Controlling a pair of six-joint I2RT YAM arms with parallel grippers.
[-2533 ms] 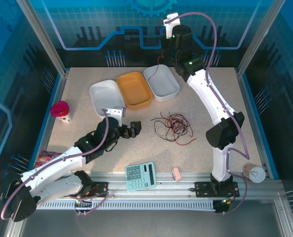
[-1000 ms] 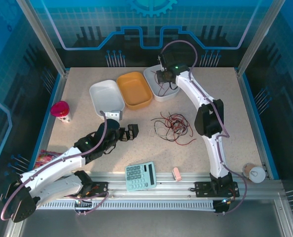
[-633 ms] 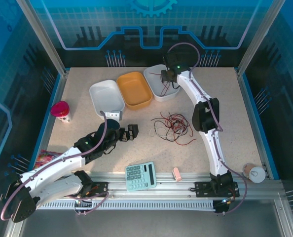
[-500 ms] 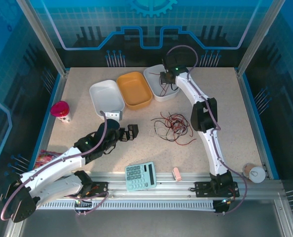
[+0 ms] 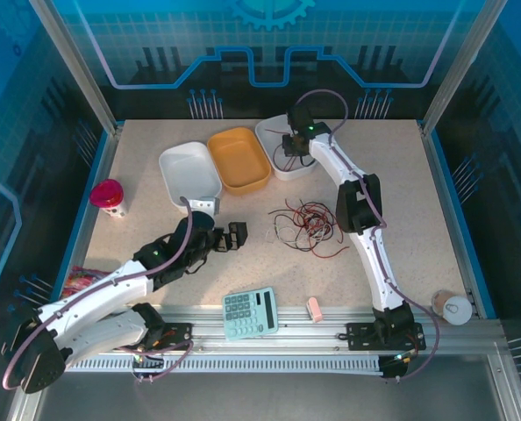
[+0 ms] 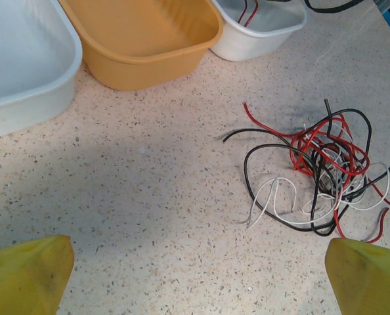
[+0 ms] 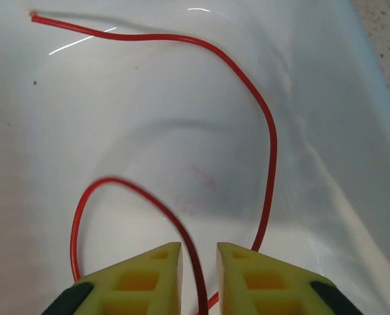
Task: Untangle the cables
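The cables [image 5: 306, 224] lie as a tangle of red, black and whitish wires on the table's middle; in the left wrist view the tangle [image 6: 320, 164] sits to the right, ahead of the fingers. My left gripper [image 5: 234, 235] [image 6: 198, 275] is open wide, well above bare table left of the tangle, holding nothing. My right gripper [image 5: 293, 146] [image 7: 199, 252] is down inside the back-right white tray [image 5: 312, 163]. One loose red wire [image 7: 267, 131] curls on the tray floor and runs through the narrow gap between the fingers, which stand wider than the wire.
An orange tray [image 5: 239, 160] [image 6: 142, 39] and a second white tray [image 5: 189, 173] [image 6: 18, 59] stand left of the right one. A calculator [image 5: 250, 313] and pink eraser [image 5: 314, 309] lie near the front edge. A red-lidded cup [image 5: 109, 197] stands left, a paper cup [image 5: 453, 307] front right.
My right arm came down from high at the back into the back-right white tray, bringing the red wire with it. The left gripper has hardly moved.
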